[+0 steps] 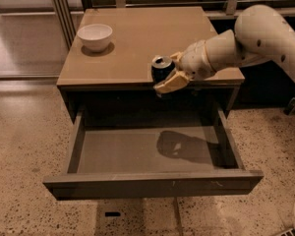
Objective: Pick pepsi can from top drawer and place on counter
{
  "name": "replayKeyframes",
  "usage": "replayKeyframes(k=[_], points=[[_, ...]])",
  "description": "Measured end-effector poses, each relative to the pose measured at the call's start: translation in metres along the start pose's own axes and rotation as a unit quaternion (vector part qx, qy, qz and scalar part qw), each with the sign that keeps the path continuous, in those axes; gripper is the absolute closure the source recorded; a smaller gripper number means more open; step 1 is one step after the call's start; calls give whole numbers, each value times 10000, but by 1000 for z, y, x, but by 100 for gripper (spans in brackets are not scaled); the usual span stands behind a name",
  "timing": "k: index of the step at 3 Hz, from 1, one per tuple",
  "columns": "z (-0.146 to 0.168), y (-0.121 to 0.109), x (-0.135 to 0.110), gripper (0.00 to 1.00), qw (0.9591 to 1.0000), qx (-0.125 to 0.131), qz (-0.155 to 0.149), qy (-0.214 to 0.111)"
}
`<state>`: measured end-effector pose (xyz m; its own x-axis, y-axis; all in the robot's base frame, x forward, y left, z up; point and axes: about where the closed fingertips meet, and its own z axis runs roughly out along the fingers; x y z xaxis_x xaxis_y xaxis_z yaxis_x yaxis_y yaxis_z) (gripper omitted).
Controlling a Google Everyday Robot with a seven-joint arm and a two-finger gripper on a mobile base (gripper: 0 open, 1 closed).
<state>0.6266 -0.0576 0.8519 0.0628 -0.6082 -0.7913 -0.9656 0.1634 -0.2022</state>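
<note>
The gripper (169,73) hangs at the front edge of the bench (137,38), jaws pinching the pepsi can (160,68). The can stands upright between them, long axis vertical and silver top up, above the open top drawer (128,151). Bare bench surface lies just behind it. The 1 white bowl (95,36) sits well apart.

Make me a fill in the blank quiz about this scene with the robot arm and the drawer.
The pepsi can is clamped in the gripper near the counter's ____ edge.
The white ____ sits on the counter's back left corner.
The top drawer is pulled ____.
Missing words: front; bowl; open.
</note>
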Motion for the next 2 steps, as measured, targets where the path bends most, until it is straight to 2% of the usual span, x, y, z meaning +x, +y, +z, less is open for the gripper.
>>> replayKeyframes(k=[1, 2], points=[[-9, 10, -11, 100, 9995, -284, -112, 26], [-8, 11, -11, 100, 9995, -293, -108, 28]])
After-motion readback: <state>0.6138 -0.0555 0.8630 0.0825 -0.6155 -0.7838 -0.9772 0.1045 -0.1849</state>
